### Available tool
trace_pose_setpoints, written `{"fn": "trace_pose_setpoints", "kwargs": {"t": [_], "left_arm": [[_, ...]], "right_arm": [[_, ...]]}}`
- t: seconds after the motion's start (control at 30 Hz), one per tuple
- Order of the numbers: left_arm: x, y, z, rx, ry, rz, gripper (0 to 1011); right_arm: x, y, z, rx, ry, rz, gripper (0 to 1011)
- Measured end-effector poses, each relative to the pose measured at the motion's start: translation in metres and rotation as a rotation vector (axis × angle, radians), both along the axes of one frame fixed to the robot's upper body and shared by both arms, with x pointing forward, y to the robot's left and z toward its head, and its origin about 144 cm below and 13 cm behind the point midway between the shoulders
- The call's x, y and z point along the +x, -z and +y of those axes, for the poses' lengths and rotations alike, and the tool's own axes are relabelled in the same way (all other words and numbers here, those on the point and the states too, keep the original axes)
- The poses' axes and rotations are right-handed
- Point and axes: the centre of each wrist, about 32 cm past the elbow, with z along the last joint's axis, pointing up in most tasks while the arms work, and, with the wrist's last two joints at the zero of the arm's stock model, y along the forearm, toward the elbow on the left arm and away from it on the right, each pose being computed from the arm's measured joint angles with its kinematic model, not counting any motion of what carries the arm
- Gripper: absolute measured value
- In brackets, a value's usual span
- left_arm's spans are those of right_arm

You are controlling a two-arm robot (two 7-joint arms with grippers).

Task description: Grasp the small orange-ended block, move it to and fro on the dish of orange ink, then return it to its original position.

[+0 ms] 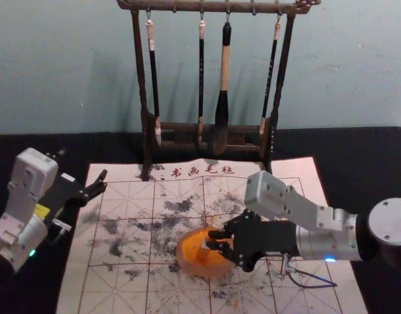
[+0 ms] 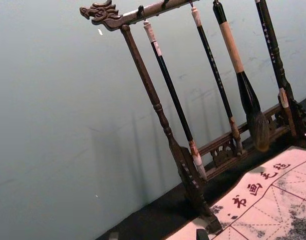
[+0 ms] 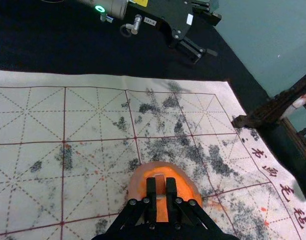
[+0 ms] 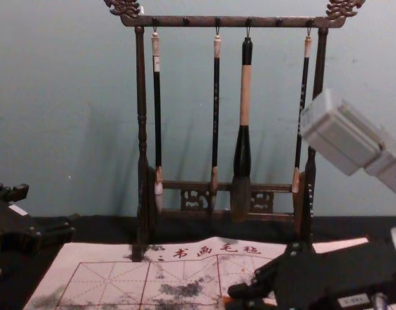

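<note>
- One left claw (image 1: 83, 166) over the black worktop (image 1: 357, 150), near the mat's (image 1: 125, 288) left edge, fingers spread apart
- Behind the mat, a dark rack (image 1: 180, 6) with four hanging brushes (image 1: 224, 65)
- On the mat, a dish (image 1: 181, 256) of orange ink (image 1: 193, 245), with the small block (image 3: 160, 185) upright or tilted, impossible to tell, at the dish
- Right claw (image 1: 214, 239) at the dish, clenched on the block
</note>
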Motion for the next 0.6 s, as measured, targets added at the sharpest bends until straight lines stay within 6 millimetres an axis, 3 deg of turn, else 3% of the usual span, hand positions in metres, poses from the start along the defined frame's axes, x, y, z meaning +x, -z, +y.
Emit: {"fn": "trace_pose_setpoints", "kwargs": {"t": [0.6], "left_arm": [[0.0, 0.0, 0.0, 0.0, 0.0, 0.0, 1001]], "right_arm": [[0.0104, -0.0017, -0.0065, -0.012, 0.053, -0.006, 85]]}}
